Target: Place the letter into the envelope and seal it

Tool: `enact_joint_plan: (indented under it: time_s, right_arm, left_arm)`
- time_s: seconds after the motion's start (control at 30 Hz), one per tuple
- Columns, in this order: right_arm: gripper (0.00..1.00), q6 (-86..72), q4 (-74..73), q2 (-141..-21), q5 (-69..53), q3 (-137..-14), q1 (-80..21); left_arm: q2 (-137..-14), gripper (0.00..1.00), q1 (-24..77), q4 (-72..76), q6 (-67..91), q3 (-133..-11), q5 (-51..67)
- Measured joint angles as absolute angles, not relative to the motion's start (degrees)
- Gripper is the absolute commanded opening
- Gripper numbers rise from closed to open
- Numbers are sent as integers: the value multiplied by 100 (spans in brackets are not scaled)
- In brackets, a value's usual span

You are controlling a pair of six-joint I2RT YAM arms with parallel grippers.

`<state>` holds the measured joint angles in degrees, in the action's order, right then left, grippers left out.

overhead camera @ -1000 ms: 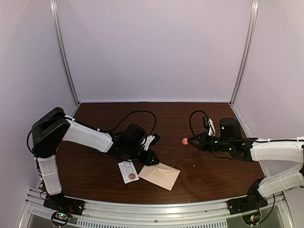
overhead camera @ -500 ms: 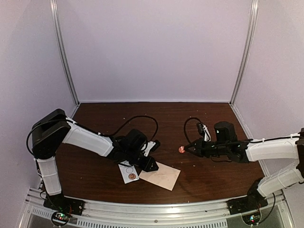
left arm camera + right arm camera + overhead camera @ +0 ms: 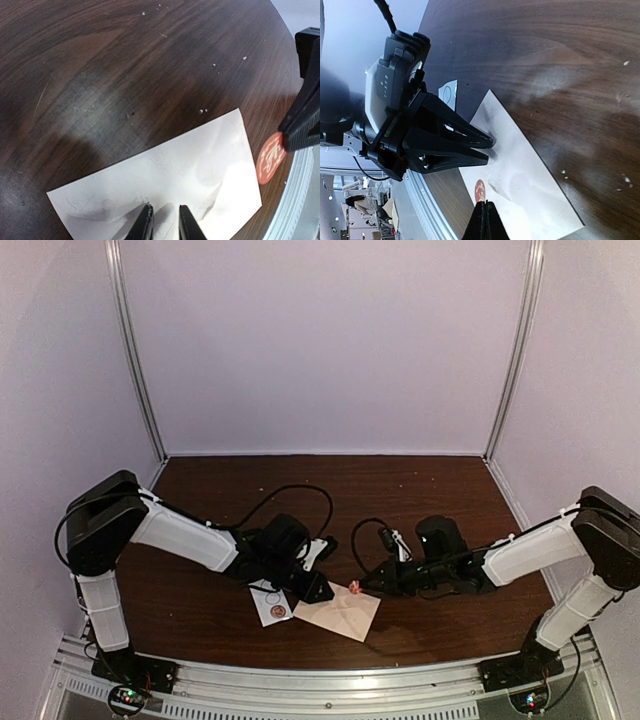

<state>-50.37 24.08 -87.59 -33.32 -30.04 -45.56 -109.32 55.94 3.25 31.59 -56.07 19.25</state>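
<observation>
The pale envelope [image 3: 340, 611] lies flat near the table's front edge and also shows in the left wrist view [image 3: 170, 175] and the right wrist view [image 3: 530, 185]. My left gripper [image 3: 318, 591] rests its tips on the envelope's left part [image 3: 164, 221], jaws nearly shut with a narrow gap and nothing between them. My right gripper [image 3: 362, 586] is shut on a round red seal sticker [image 3: 352, 587] and holds it just over the envelope's upper edge [image 3: 480, 189]. The sticker also shows in the left wrist view [image 3: 270, 158]. No letter is in view.
A small white sticker strip [image 3: 270, 602] with one red sticker on it lies just left of the envelope, by my left gripper [image 3: 449, 93]. The metal rail [image 3: 330, 677] runs along the table's front edge. Purple walls enclose the table.
My right gripper has moved left and nearer with the red sticker, from mid-table to the envelope's edge. My left gripper has stayed on the envelope.
</observation>
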Motion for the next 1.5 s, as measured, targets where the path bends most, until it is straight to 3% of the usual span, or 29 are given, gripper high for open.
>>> enact_joint_plan:
  time_s: [0.67, 1.5]
  right_arm:
    - [0, -5424, 3107, -9950, -3669, -3485, -5022]
    - [0, -5223, 2534, -10186, -3581, -3739, -5151]
  left_arm:
    - [-10916, 19, 5599, 390, 3162, -5559, 1903]
    - [-10916, 19, 5599, 390, 3162, -5559, 1898]
